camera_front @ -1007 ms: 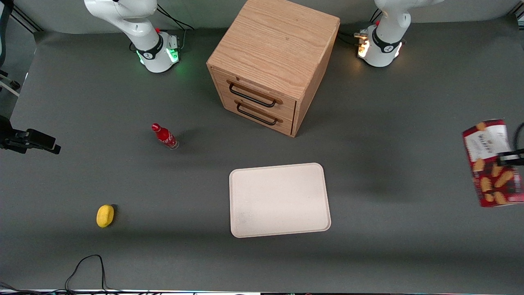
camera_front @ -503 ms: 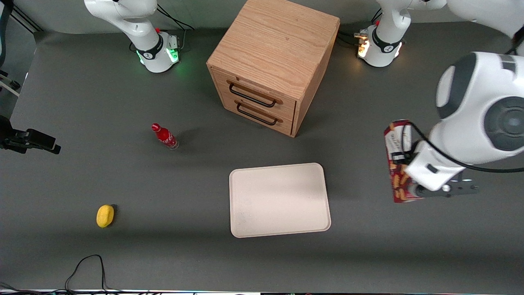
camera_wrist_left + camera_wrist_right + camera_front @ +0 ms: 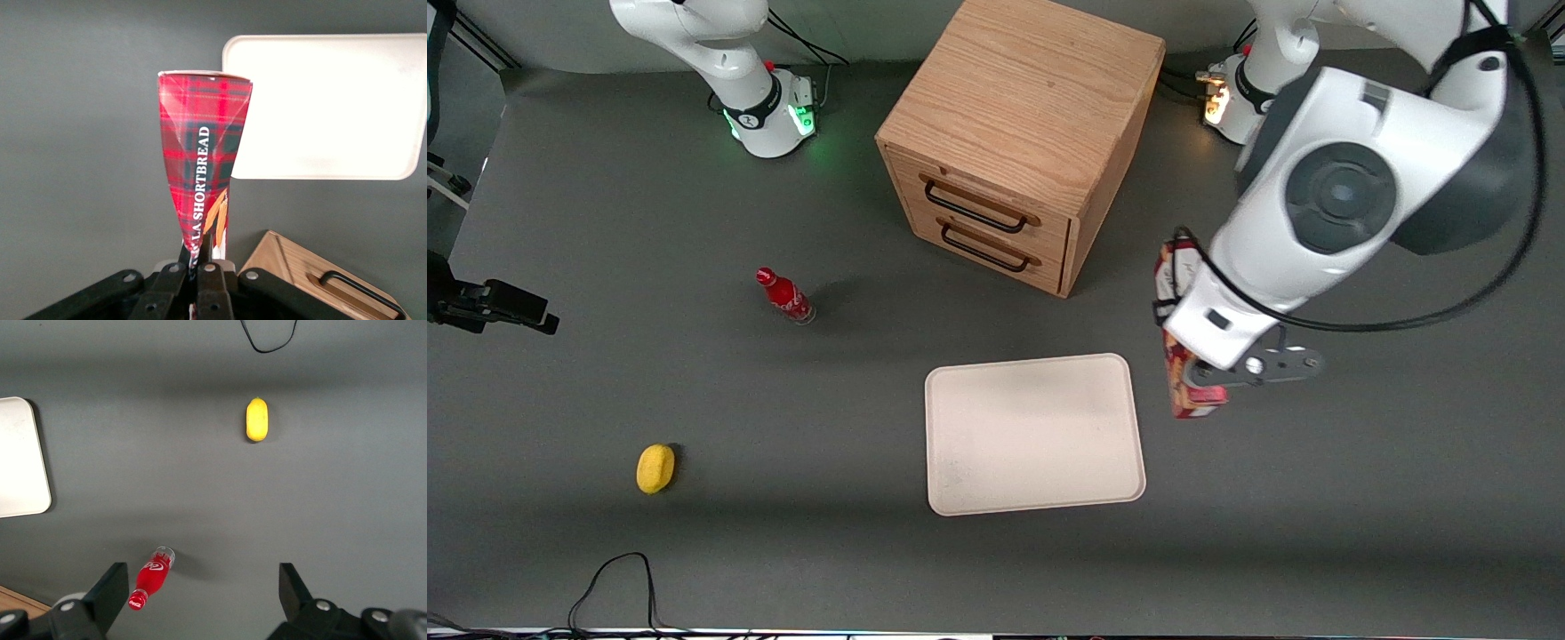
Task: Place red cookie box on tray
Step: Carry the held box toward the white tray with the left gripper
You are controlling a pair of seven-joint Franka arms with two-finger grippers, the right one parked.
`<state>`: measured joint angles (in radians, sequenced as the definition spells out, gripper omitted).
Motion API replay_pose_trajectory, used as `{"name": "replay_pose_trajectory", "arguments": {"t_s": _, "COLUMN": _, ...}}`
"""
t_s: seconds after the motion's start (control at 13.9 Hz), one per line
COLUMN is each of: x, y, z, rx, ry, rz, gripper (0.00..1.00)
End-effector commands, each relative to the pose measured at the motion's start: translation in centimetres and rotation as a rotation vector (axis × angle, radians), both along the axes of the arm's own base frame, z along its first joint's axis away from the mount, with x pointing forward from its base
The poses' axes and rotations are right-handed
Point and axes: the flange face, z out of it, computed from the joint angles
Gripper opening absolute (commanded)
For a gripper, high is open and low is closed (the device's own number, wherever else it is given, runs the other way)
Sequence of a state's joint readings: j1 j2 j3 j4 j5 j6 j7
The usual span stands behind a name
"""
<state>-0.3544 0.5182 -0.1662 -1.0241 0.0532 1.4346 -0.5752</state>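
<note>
So I've got the red cookie box (image 3: 200,153) pinched in the jaws of the gripper (image 3: 203,257), which are clamped tight midway along one long, narrow side, so the box hangs straight down off the wrist. It's in the air, clear of the desk (image 3: 1316,533), just beside the tray (image 3: 1034,434) on the working arm's side, not over it yet. From the front camera the arm covers most of the box, but the near end pokes out right next to the tray's rim.

Pickup and lift look done to me. What's left is sliding it across over the tray, bringing it down and letting go. The tray has nothing on it. The wooden drawer cabinet (image 3: 1018,133) sits farther from the front camera than the tray.
</note>
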Motion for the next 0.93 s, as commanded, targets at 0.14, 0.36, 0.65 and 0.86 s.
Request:
{"name": "replay_pose_trajectory", "arguments": {"t_s": 0.14, "x": 2.6, "y": -1.9, "z": -5.9, "rx": -0.009, "ry": -0.005, "rz": 0.012, "gripper": 0.00}}
{"name": "replay_pose_trajectory", "arguments": {"t_s": 0.36, "x": 4.7, "y": -2.6, "z": -13.6, "rx": 0.004, "ry": 0.019, "rz": -0.026, "gripper": 0.00}}
{"name": "replay_pose_trajectory", "arguments": {"t_s": 0.65, "x": 5.5, "y": -3.5, "z": -21.2, "rx": -0.019, "ry": -0.008, "rz": -0.026, "gripper": 0.00}}
{"name": "replay_pose_trajectory", "arguments": {"t_s": 0.86, "x": 6.1, "y": -3.8, "z": -25.6, "rx": -0.026, "ry": -0.011, "rz": -0.015, "gripper": 0.00}}
